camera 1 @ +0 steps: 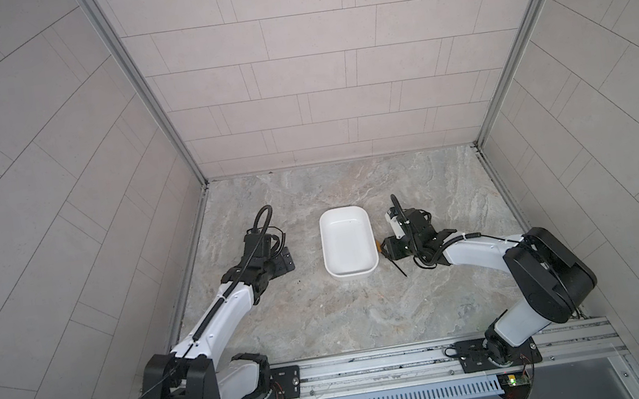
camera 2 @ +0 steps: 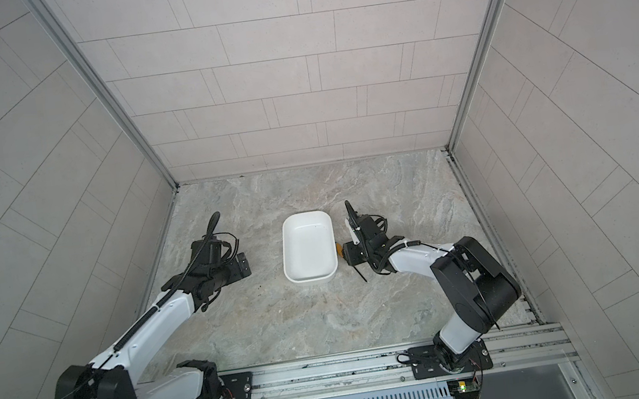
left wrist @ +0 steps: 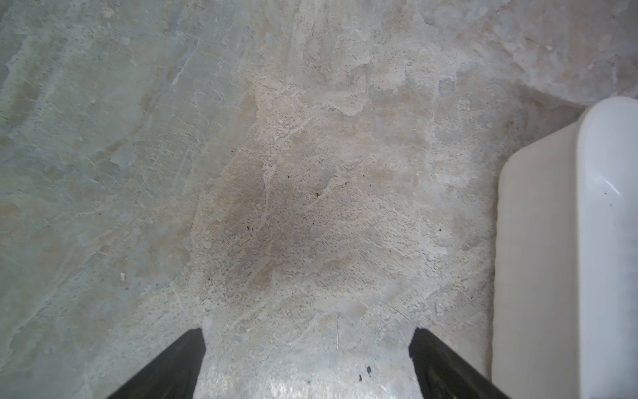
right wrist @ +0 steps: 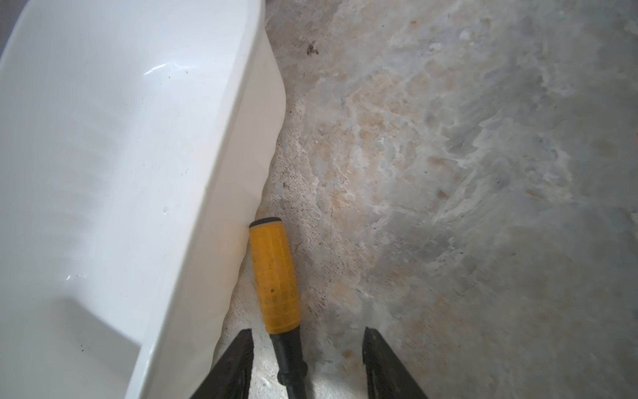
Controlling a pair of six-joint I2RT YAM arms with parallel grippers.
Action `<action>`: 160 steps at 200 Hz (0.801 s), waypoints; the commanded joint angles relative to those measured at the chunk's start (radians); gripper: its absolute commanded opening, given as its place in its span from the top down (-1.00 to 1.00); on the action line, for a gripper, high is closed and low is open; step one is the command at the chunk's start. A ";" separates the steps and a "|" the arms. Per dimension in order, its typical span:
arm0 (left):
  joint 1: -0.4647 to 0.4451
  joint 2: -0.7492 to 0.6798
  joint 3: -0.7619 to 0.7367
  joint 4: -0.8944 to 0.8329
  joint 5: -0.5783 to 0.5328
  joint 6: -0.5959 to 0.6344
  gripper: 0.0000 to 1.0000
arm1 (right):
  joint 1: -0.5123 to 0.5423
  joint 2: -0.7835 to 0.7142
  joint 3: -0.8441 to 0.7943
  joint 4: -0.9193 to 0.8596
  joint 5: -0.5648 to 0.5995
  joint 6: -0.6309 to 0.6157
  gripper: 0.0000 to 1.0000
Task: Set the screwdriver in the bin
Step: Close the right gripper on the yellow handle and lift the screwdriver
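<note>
Screwdriver point(right wrist: 274, 273) lies at bin's point(right wrist: 221, 193) three o'clock wall; judged light, rigid, roll-prone. Right gripper point(right wrist: 308, 330) half-open, straddles black collar point(right wrist: 290, 359), gripping nothing; clamp there.

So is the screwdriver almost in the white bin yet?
Not yet. Done: the right gripper is over the screwdriver, which lies on the table right beside the bin. In hand: its jaws straddle the black collar with gaps either side, so no grip yet. Still to do: close, lift, carry it over the rim, let go. The bin is empty; the left gripper hangs open.
</note>
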 commanded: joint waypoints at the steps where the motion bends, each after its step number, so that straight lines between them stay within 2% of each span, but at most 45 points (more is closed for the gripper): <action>1: -0.012 -0.048 -0.067 0.005 0.018 -0.002 -1.00 | 0.010 0.025 0.013 -0.039 0.025 -0.014 -0.04; 12: -0.009 -0.057 -0.107 0.071 0.041 -0.014 -1.00 | 0.016 0.038 0.012 -0.028 0.030 -0.003 -0.04; 45: -0.009 -0.071 -0.087 0.036 0.079 -0.005 -1.00 | 0.051 0.089 0.029 -0.019 0.032 0.009 -0.03; 70: -0.009 -0.078 -0.091 0.034 0.061 -0.007 -1.00 | 0.068 0.119 0.060 -0.067 0.079 0.010 0.02; 120: -0.009 -0.071 -0.093 0.042 0.054 -0.010 -1.00 | 0.067 0.078 0.033 -0.088 0.209 0.027 0.40; 137: -0.009 -0.069 -0.095 0.039 0.026 -0.015 -1.00 | 0.066 0.056 0.031 -0.108 0.257 0.037 0.63; 160: -0.009 -0.073 -0.091 0.030 0.025 -0.018 -1.00 | 0.065 0.026 0.030 -0.146 0.325 0.035 0.72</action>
